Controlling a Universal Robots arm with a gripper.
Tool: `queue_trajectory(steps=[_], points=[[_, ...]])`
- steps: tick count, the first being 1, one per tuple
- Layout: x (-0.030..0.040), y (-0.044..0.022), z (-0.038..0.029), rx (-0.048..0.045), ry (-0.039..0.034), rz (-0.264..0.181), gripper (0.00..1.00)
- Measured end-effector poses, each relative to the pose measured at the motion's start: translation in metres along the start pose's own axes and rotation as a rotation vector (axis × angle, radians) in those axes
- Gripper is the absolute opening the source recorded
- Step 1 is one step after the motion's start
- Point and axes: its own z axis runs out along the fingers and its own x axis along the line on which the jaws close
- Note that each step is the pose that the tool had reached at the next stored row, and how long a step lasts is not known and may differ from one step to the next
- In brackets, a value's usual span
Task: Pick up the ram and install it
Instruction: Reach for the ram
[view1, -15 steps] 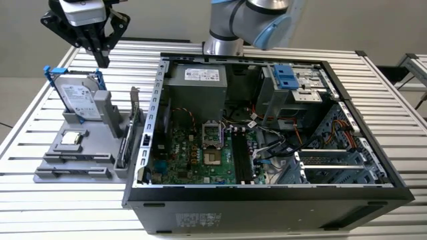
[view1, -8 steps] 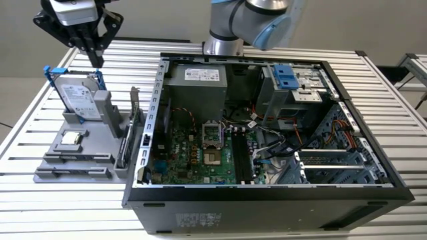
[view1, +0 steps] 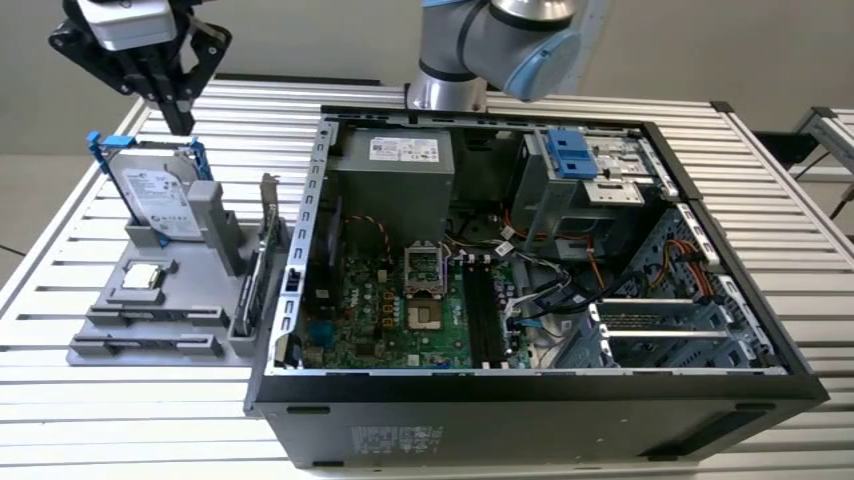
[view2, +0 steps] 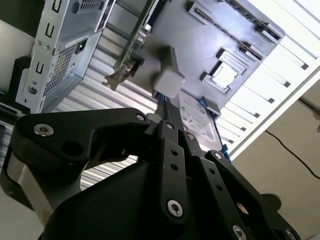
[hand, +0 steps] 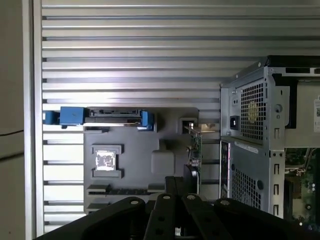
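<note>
We are reading the ram (view1: 150, 318) as the dark narrow strip lying in a slotted holder at the front of the grey tray (view1: 94, 352), well apart from the gripper (view1: 180, 122). In the first wrist view the ram (hand: 117, 190) is sitting just beyond the gripper (hand: 172, 181).

The gripper is hanging above the tray's far end, over the hard drive (view1: 163, 200), with its fingers pressed together and nothing between them.

We are judging these risks:
- A descent with the fingers together would be striking the strip rather than straddling it.
- The upright expansion card (view1: 256, 262) is standing close by and could be clipped.
- At the open computer case (view1: 534, 395), loose cables (view1: 550, 298) are crowding the black memory slots (view1: 478, 312), so a tilted stick could be jamming.
</note>
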Motion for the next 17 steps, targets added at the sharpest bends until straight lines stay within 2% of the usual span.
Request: queue_trajectory(steps=[17], points=[[0.0262,-0.0005,-0.0002,-0.0002,0.0008,-0.015,0.0]])
